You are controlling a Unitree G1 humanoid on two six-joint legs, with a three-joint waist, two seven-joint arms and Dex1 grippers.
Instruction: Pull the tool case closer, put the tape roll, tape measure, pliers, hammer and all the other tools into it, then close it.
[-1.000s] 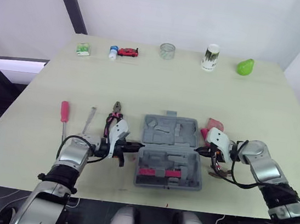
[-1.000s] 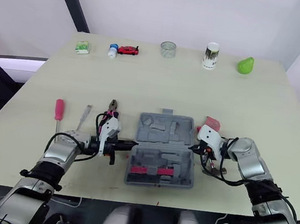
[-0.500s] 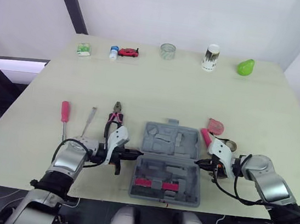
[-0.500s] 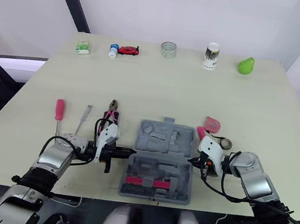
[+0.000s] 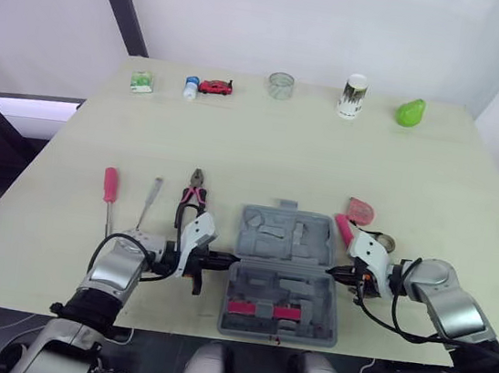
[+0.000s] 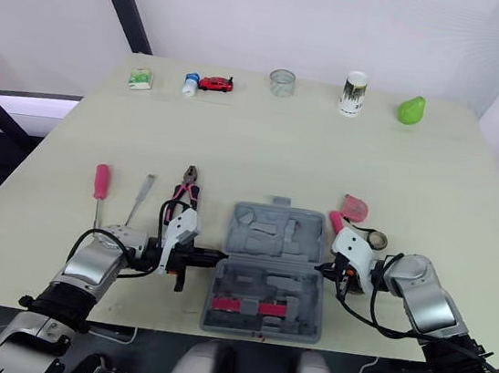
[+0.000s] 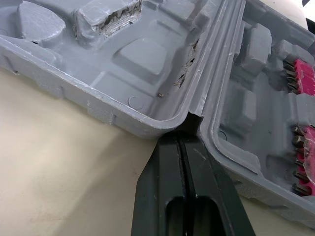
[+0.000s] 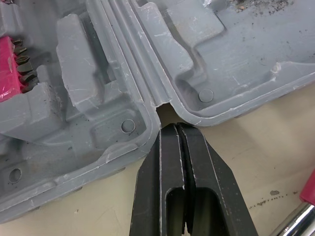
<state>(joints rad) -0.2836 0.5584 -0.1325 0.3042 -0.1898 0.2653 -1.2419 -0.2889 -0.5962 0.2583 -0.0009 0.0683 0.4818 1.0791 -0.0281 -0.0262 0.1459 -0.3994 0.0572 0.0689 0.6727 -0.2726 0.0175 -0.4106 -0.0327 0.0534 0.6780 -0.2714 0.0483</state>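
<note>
Left eye view | tool case (image 5: 287,247) drawn nearer | left gripper (image 5: 227,260), right gripper (image 5: 333,271) both closed at hinge (image 5: 283,266)

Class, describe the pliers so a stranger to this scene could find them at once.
Start at the open grey tool case near the table's front edge. Three items lie in a row left of it; the pliers are nearest the case. Unlike the red-handled screwdriver and slim grey implement, they have twin pink-and-black handles.

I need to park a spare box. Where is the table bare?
Bare: the table band between the far row, toy car to cup, and the tool case. Crowded: beside the case, with red screwdriver, pliers, left end effector and right end effector.
</note>
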